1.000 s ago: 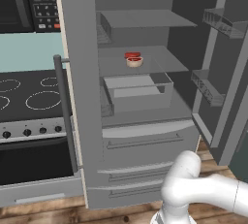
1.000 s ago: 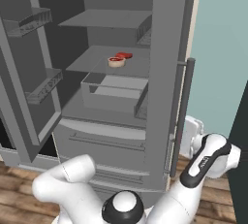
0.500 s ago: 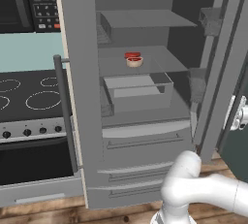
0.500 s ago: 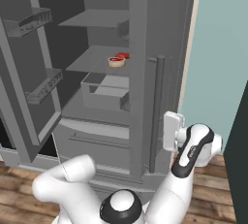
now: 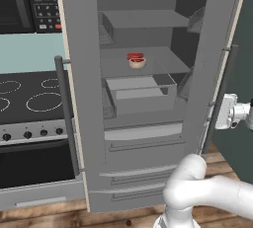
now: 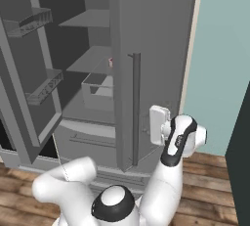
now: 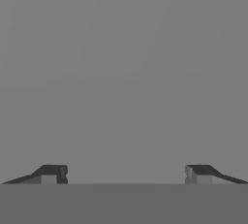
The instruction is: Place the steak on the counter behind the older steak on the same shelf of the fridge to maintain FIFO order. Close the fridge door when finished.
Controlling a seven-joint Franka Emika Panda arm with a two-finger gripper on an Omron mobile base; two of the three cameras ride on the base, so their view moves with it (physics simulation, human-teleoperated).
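The fridge (image 5: 143,138) stands with its left door (image 5: 81,74) wide open and its right door (image 5: 210,49) swung partway in. On the grey shelf (image 5: 168,61) sits the older steak's tan bowl (image 5: 137,63), and a flat red steak (image 5: 134,56) lies right behind it. A pink speck of meat (image 6: 111,62) peeks past the right door's edge (image 6: 156,34). My gripper (image 5: 217,112) (image 6: 147,122) presses on that door's outer face beside its bar handle (image 6: 136,102). Its fingertips (image 7: 48,173) stand wide apart against flat grey, and the gripper (image 7: 126,173) is open and holds nothing. The counter is out of view.
A black glass stovetop (image 5: 24,98) with an oven below adjoins the fridge on the left, under a microwave (image 5: 29,0). A drawer bin (image 5: 141,94) sticks out below the shelf. A teal wall (image 6: 224,49) and a dark cabinet (image 5: 244,74) bound the right side.
The right fridge door has swung inward toward shut, now covering much of the interior in the right base view. My hand has travelled left with it, staying on the door's outer face.
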